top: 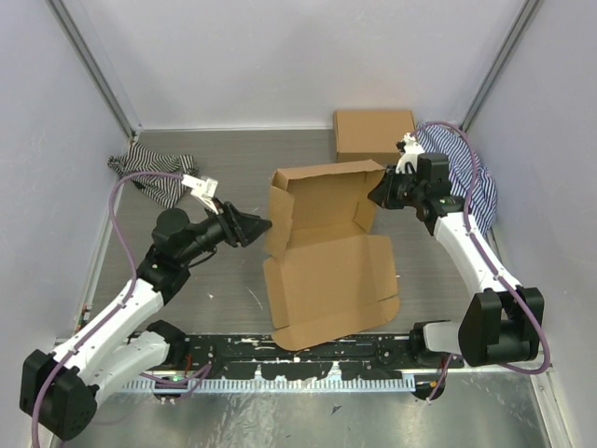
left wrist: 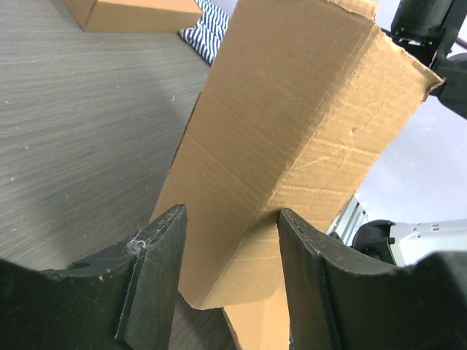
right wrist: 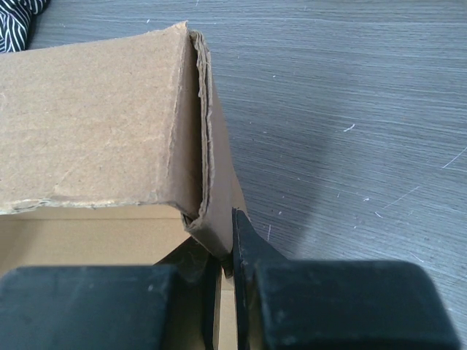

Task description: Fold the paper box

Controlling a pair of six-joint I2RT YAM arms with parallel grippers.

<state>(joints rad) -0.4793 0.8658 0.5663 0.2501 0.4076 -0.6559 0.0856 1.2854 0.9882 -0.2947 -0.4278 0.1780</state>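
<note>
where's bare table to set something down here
Bare table: the back strip between the left cloth and the small box; the patch between the paper box and the right arm. Crowded around the paper box's raised back, with the left gripper and right gripper at it.

Brown paper box (top: 326,261), half-folded, rear walls upright, front panel flat

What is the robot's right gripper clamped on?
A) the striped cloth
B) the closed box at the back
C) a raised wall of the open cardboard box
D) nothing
C: the right wrist view shows the right gripper shut on an upright wall of the paper box.
</note>
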